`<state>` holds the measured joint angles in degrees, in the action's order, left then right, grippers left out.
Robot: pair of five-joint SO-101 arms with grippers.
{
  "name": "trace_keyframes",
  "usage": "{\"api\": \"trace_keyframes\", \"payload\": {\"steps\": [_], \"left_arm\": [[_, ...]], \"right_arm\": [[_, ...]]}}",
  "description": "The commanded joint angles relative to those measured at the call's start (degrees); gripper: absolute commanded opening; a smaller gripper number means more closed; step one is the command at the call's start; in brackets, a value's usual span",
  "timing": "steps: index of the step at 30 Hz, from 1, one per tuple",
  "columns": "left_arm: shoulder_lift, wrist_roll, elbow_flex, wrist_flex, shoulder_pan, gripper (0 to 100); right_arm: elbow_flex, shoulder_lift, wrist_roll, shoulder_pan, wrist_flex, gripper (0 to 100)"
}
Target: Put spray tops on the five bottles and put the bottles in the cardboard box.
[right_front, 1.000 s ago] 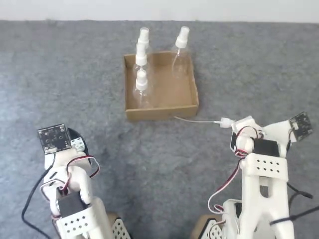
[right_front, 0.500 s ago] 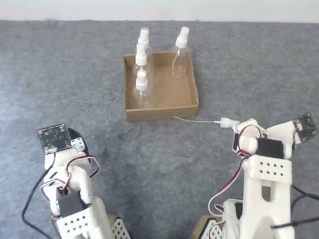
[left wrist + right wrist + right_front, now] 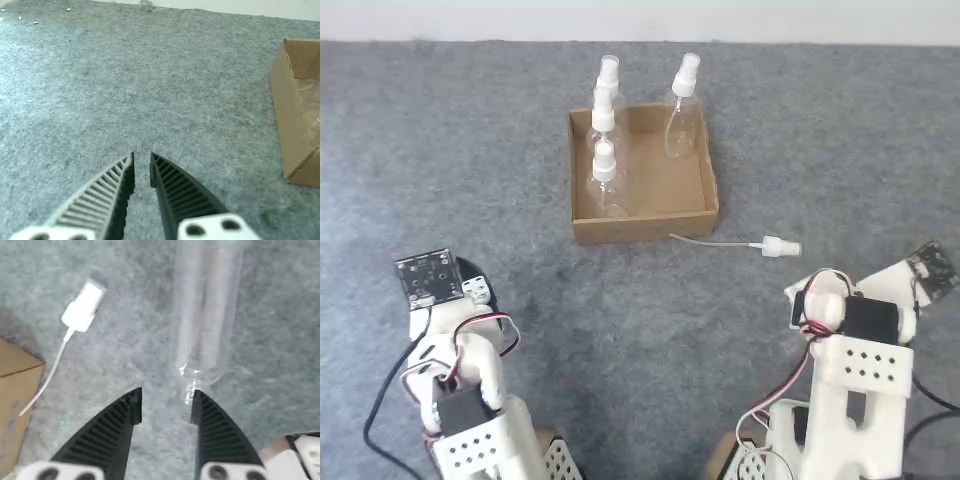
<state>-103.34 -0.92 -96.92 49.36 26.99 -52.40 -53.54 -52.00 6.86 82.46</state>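
Grey carpet (image 3: 460, 150) meets what seems a pale wall (image 3: 640, 18); left pincer (image 3: 142, 157) is shut and right pincer (image 3: 167, 392) partly open, both empty.

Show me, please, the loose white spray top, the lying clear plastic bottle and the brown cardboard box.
Loose white spray top (image 3: 780, 246), high view, its head.
Clear plastic bottle (image 3: 205, 315), right wrist view, its body.
Brown cardboard box (image 3: 645, 228), high view, front wall.
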Motion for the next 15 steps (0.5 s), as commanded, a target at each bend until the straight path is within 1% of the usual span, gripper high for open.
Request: {"api": "trace_keyframes", "payload": {"steps": [1, 3, 9, 15], "left_arm": [[-1.1, 0.2, 0.4, -0.6, 0.0, 5], [-1.1, 0.2, 0.4, -0.6, 0.0, 5], [-1.1, 0.2, 0.4, -0.6, 0.0, 5], [-1.1, 0.2, 0.4, -0.6, 0.0, 5]], "right_arm": [[3.6, 0.6, 4.6, 5.2, 0.8, 3.9], [3.9, 1.4, 6.5, 8.4, 0.8, 0.2], [3.8, 3.3, 12.8, 15.2, 2.0, 1.2], [3.8, 8.7, 21.6, 17.0, 6.4, 1.3]]}}
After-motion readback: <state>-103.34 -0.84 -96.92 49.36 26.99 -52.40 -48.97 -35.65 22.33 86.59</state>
